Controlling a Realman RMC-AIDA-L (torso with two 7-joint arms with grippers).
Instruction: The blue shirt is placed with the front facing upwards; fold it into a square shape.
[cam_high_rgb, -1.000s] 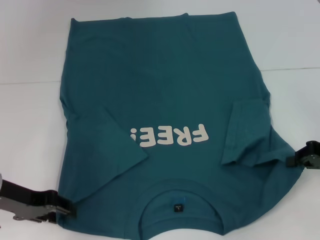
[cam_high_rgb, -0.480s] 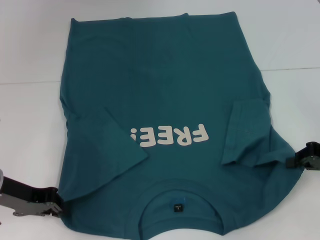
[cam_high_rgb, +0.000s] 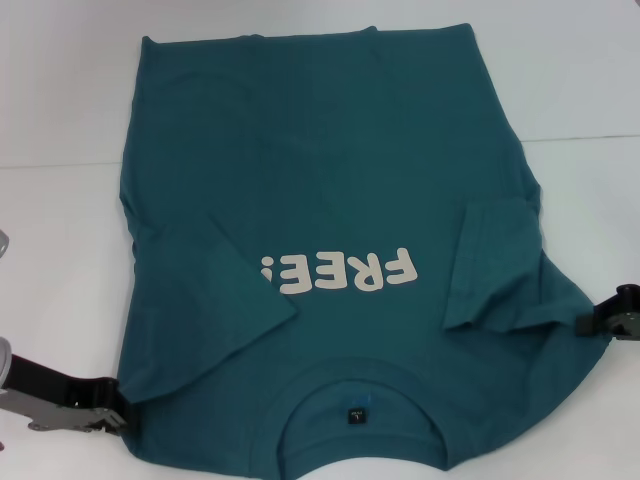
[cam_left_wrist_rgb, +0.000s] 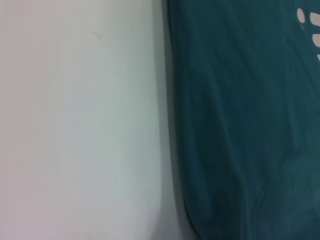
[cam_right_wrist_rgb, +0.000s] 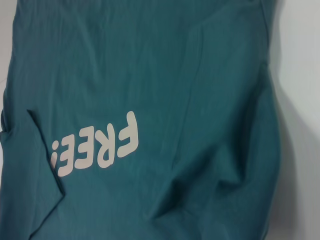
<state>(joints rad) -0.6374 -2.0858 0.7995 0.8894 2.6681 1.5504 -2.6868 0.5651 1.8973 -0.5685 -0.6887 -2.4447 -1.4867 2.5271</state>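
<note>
Table (cam_high_rgb: 60, 90): white and bare, filling the frame edges in the head view.
Seam: a faint line (cam_high_rgb: 585, 137) crosses the table at upper right, and continues at left at mid-height.
Left wrist view: the white surface (cam_left_wrist_rgb: 75, 120) fills the left half of the frame.
Right wrist view: a white strip (cam_right_wrist_rgb: 300, 100) runs down the right edge.

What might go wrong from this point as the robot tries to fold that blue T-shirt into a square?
1. The blue shirt already has both sleeves folded inward, and the right one looks puckered; dragging the cloth may undo them.
2. The left gripper and right gripper sit at different heights along the shirt's sides, so a lift from here could come out skewed.
3. Each gripper only meets the fabric's edge, so a grasp may catch one layer or slip.
</note>
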